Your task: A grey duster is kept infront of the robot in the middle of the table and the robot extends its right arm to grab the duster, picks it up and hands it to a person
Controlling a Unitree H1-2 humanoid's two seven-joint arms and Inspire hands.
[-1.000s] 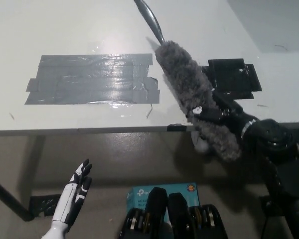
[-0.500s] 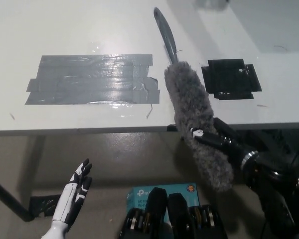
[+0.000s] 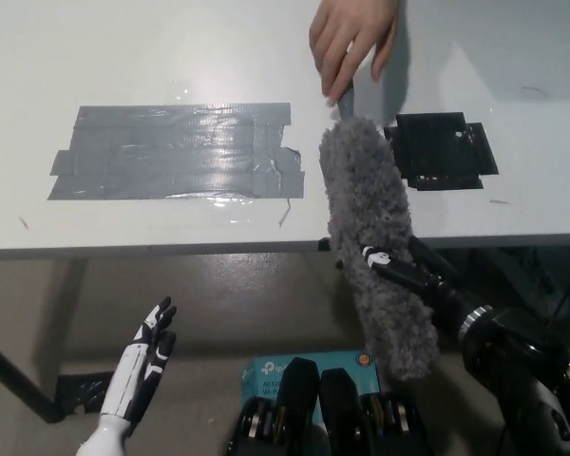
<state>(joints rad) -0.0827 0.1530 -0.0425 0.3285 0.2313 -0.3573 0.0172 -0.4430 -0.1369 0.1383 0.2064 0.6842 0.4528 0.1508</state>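
grey and fluffy, the duster (image 3: 370, 237) stood out against the pale desk (image 3: 171, 57), held up in the air and running from over the middle of the desk down past its near edge toward the floor. the black right hand (image 3: 404, 274) gripped it from the right side, its fingers (image 3: 378, 258) wrapped into the fluff about two thirds of the way down the head, with the black right arm coming up from the lower right corner. at the duster's upper end a person's hand (image 3: 347, 36) reached in from the top of the view, its fingertips closed around the thin grey handle (image 3: 346, 93) just above the fluffy head, so both hands were on the duster at once. on the desk to the left of the duster lay a wide patch of grey tape (image 3: 171, 150), shiny and wrinkled, and just to the right of the duster head sat a smaller patch of black tape (image 3: 442, 150), partly covered by the fluff. the white left hand (image 3: 142, 366) hung low at the lower left, below the desk edge and well apart from everything, fingers spread and holding nothing. a teal box (image 3: 309, 366) lay on the floor near the bottom middle.
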